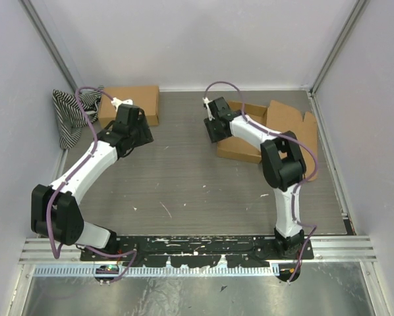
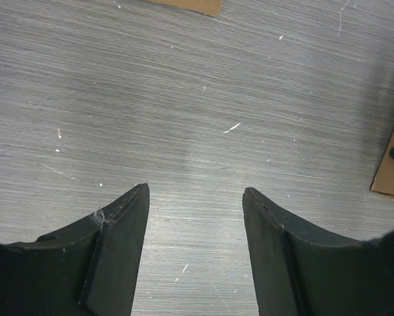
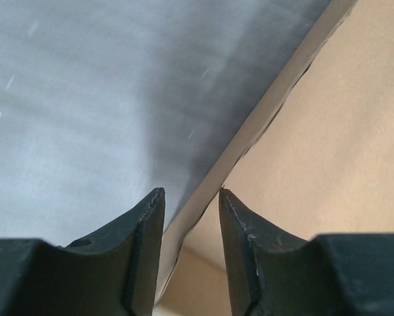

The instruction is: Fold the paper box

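Right claw (image 3: 190, 194) being held narrowly parted astride paper box (image 3: 329, 131) wall, nothing pinched; left claw (image 2: 196, 191) wide, empty. Cardboard judged light, stiff; wall edge being favoured.

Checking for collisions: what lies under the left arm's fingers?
Bare gray table shows below and between the open left fingers; a cardboard corner sits off to the right. The patch right under the fingers themselves is bare too.
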Controlling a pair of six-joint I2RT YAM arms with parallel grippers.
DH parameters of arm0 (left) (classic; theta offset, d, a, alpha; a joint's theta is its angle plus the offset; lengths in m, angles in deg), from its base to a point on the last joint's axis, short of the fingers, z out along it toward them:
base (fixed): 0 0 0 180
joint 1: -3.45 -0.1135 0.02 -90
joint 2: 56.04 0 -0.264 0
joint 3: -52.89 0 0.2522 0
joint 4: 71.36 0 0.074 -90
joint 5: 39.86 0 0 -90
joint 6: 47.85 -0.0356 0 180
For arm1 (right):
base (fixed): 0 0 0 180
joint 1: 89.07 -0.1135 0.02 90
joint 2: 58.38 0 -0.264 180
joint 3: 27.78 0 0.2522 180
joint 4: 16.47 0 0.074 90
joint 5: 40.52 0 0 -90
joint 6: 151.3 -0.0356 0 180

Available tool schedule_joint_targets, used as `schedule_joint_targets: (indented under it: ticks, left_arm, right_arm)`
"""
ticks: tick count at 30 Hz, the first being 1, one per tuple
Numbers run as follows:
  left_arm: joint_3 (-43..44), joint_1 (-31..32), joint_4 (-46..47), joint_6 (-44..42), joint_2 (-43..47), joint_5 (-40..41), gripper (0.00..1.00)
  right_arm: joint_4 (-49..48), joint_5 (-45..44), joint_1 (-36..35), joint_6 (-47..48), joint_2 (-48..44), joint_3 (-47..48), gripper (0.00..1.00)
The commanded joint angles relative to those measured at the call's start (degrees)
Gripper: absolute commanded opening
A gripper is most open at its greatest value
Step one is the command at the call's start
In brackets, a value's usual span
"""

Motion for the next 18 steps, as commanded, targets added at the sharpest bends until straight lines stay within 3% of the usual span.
schedule_joint_targets:
  ticks: [1,5,9,14,16,18]
  left_arm:
    - [-2.14,1.16,3.81,-0.30,1.17,-1.57,0.65]
    - [-2.63,2.59,5.45,-1.04,0.60,-1.69,0.65]
    - [-1.30,2.70,7.27,-2.14,-1.30,-2.18,0.68]
    - [4.91,2.69,7.70,-3.64,-5.32,-2.76,0.70]
    - [8.52,2.70,7.31,-3.93,-7.75,-4.08,0.70]
    - [13.48,2.69,6.37,-4.68,-11.38,-5.78,0.70]
  right_arm:
    - [0.09,7.92,-5.14,17.04,-15.15,-9.31,0.49]
    - [1.06,6.24,-13.53,24.12,-26.86,-23.28,0.62]
    - [0.20,2.35,-16.88,18.90,-36.16,-28.71,0.67]
    - [-9.05,-5.35,-13.49,9.84,-44.70,-31.69,0.67]
    - [-9.67,-8.14,-9.48,4.12,-42.32,-28.53,0.62]
    - [-7.98,-7.15,-4.87,-1.07,-36.92,-23.27,0.63]
